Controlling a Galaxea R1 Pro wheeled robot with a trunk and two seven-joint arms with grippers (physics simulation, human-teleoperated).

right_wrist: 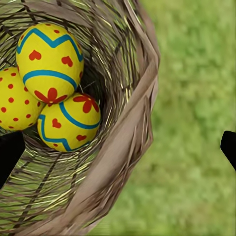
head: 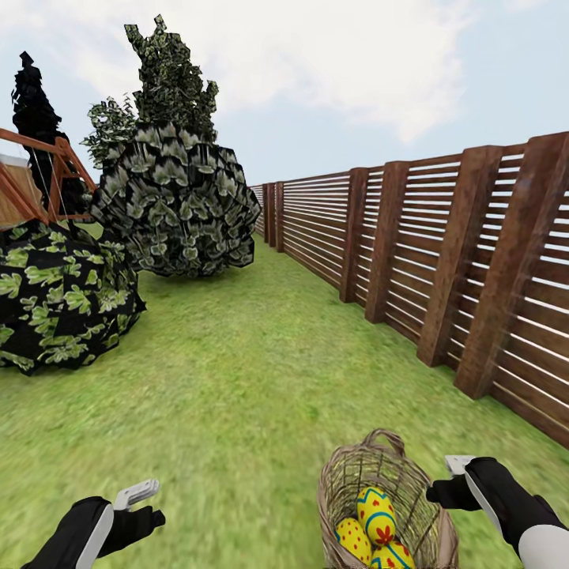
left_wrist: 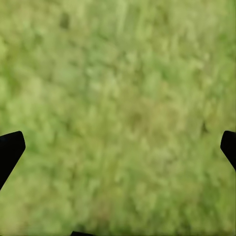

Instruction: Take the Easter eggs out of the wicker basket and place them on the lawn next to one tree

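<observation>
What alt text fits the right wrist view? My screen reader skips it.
Three yellow eggs with red and blue marks lie in a wicker basket. Lawn lies beside it, and dark fingertips of the open gripper show at both edges.

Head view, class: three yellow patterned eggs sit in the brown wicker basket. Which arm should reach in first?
The right. The right gripper hangs open beside the brown wicker basket, and its wrist camera looks at the yellow patterned eggs. The left gripper is off over bare green lawn.
</observation>
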